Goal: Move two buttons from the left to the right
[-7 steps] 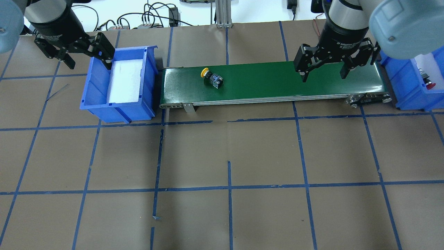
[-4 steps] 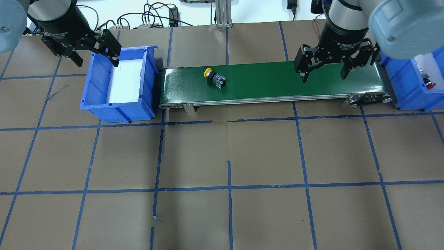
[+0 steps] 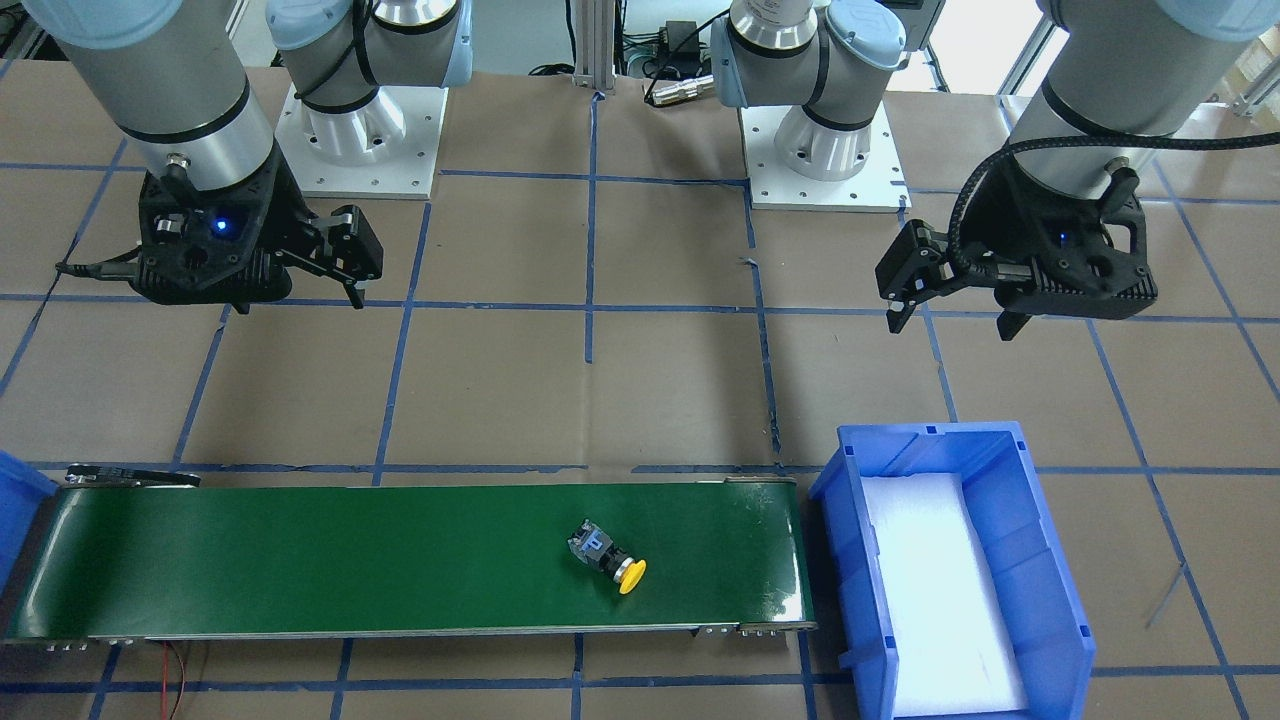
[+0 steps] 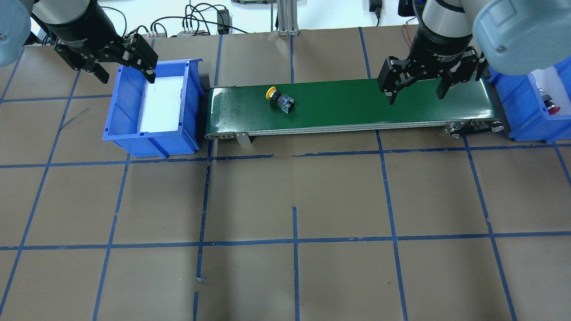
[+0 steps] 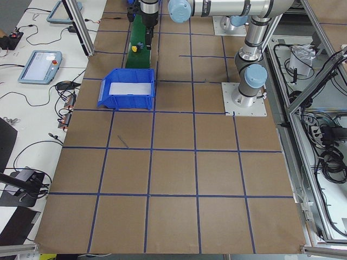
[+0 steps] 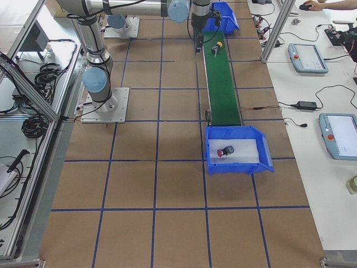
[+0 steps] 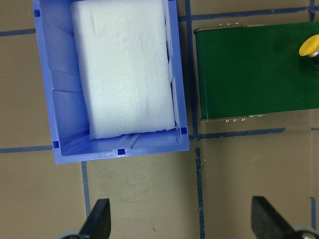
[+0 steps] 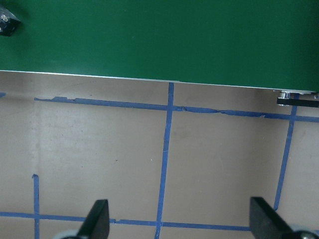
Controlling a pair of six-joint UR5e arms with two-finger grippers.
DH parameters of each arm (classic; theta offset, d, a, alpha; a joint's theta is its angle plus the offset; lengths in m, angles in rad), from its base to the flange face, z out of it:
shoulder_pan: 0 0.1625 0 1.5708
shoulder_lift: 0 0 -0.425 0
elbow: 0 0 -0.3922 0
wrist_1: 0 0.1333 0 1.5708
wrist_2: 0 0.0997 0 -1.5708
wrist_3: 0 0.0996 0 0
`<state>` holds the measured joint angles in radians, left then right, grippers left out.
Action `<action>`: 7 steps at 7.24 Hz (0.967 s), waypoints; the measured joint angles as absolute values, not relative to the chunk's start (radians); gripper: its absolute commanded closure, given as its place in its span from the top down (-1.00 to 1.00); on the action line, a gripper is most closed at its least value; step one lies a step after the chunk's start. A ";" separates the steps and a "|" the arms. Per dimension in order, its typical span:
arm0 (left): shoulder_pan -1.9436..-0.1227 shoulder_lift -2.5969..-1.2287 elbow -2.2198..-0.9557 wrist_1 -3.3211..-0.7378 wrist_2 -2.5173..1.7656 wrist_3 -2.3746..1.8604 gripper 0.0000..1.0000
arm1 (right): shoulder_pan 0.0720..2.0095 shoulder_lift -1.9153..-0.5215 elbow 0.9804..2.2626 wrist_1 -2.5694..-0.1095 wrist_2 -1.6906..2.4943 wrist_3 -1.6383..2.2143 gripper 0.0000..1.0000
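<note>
The yellow button (image 4: pixel 280 99) lies on its side on the green conveyor belt (image 4: pixel 357 104), left of its middle; it also shows in the front view (image 3: pixel 607 556), and its cap is at the left wrist view's edge (image 7: pixel 311 45). The red button (image 6: pixel 222 152) lies on white foam in the right blue bin (image 4: pixel 517 111). My left gripper (image 4: pixel 126 73) is open and empty over the near edge of the left blue bin (image 4: pixel 120 111). My right gripper (image 4: pixel 416 97) is open and empty above the table in front of the belt's right part, well right of the yellow button.
The left bin holds only a white foam pad (image 7: pixel 124 69). The belt's frame and rollers (image 4: pixel 473 128) stand just left of the right bin. Cables and a metal post (image 4: pixel 285 18) lie beyond the table's far edge. Blue tape lines grid the brown table.
The yellow button has moved to the right along the belt. My left gripper has shifted back and slightly right over the left bin's near edge. My right gripper has barely moved.
</note>
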<state>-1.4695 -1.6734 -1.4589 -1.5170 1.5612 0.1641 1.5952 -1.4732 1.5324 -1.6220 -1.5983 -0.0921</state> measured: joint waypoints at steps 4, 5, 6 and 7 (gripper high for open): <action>-1.466 -1.686 -1.459 -1.516 1.567 0.170 1.00 | 1.629 -1.391 1.527 -1.693 -1.574 -0.211 0.99; -1.464 -1.682 -1.459 -1.516 1.567 0.174 1.00 | 1.635 -1.369 1.527 -1.712 -1.558 -0.240 0.98; -1.461 -1.670 -1.458 -1.516 1.568 0.176 1.00 | 1.644 -1.347 1.524 -1.729 -1.543 -0.260 0.96; -1.461 -1.659 -1.459 -1.516 1.567 0.177 1.00 | 1.665 -1.311 1.511 -1.756 -1.536 -0.278 0.96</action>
<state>-1.4610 -1.6589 -1.4593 -1.5159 1.5673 0.1773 1.6648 -1.3114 1.5105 -1.7557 -1.5363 -0.2784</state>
